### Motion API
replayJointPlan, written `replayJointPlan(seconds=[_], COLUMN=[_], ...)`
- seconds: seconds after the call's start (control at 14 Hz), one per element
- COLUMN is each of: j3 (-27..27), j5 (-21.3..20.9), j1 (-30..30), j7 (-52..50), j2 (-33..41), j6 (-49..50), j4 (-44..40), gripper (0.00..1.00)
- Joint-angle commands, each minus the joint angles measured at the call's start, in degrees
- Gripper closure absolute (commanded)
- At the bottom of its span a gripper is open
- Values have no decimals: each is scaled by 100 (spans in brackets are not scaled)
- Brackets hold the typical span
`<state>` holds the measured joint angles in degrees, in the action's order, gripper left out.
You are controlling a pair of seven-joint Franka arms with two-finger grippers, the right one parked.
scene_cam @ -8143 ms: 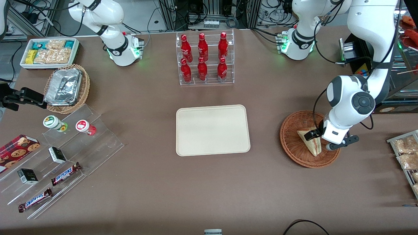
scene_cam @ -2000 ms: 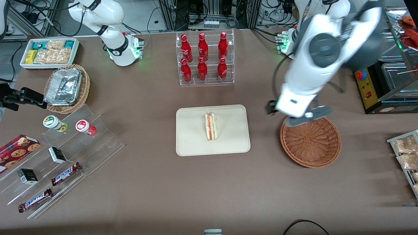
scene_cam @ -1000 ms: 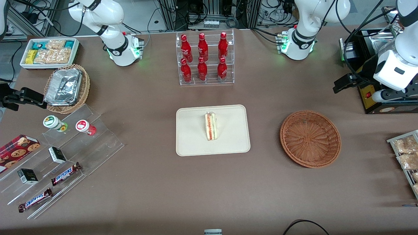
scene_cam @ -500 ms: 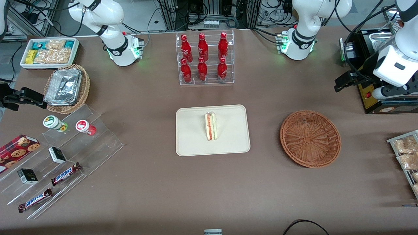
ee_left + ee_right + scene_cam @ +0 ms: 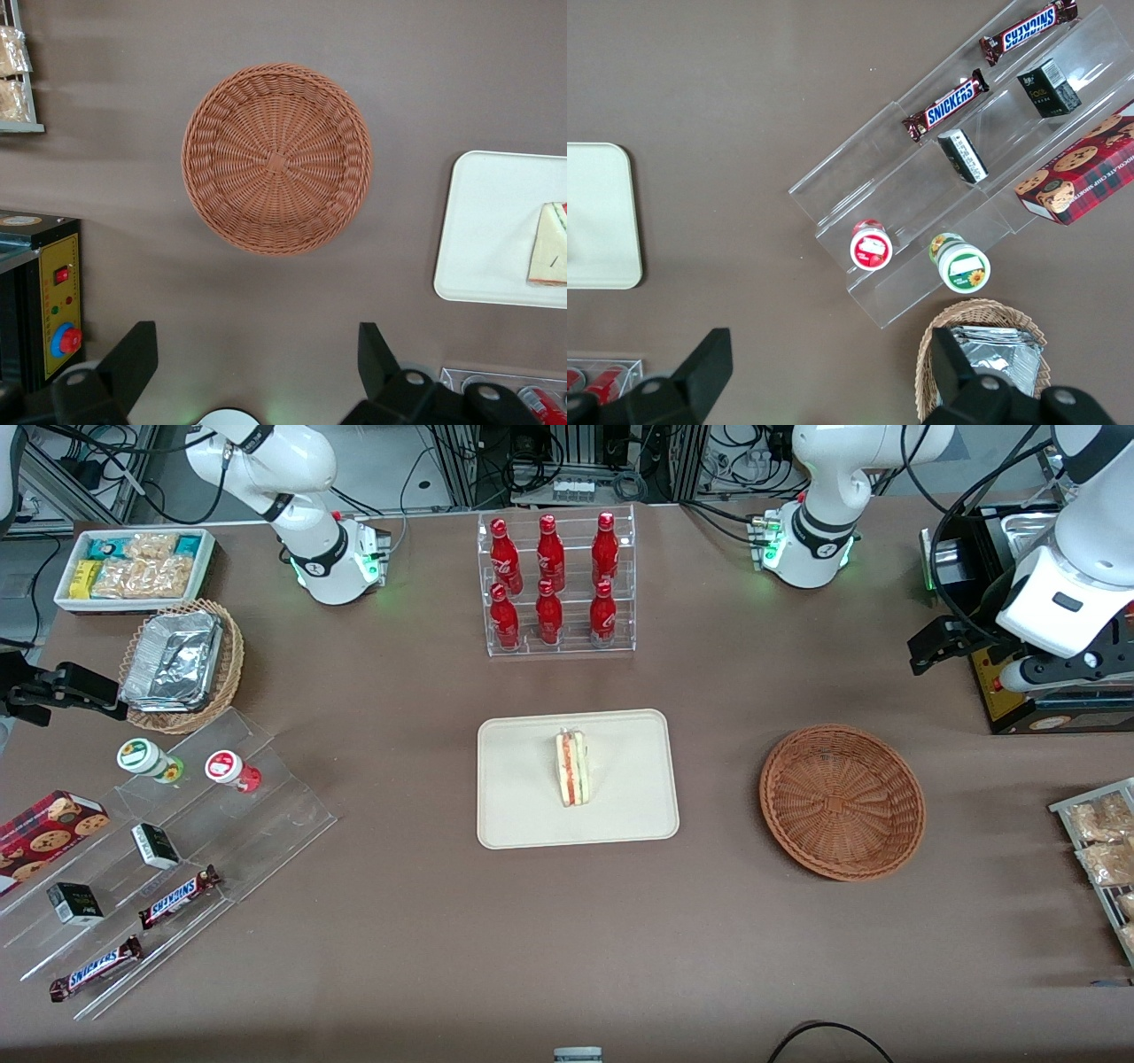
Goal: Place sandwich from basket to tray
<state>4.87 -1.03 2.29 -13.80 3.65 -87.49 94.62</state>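
sandwich (image 5: 573,767) now on tray (image 5: 523,815), basket (image 5: 842,802) emptied; end effector (image 5: 257,359) released, retracted high, apparently done.

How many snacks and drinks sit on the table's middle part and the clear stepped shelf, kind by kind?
Red cola bottles: 6
Snickers bars: 2
Small black boxes: 2
Round lidded cups: 2
Red cookie box: 1
Clear-wrapped triangular sandwich: 1
Total: 14
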Motion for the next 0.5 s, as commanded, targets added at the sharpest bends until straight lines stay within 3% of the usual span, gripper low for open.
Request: replayJointPlan(seconds=[0.0,0.43], j3=[94,94], j5=[-90,-20], j1=[-106,-106], j7=[106,308], j2=[-241,-514], j6=[47,39], j4=[-364,-733], gripper=[0,0])
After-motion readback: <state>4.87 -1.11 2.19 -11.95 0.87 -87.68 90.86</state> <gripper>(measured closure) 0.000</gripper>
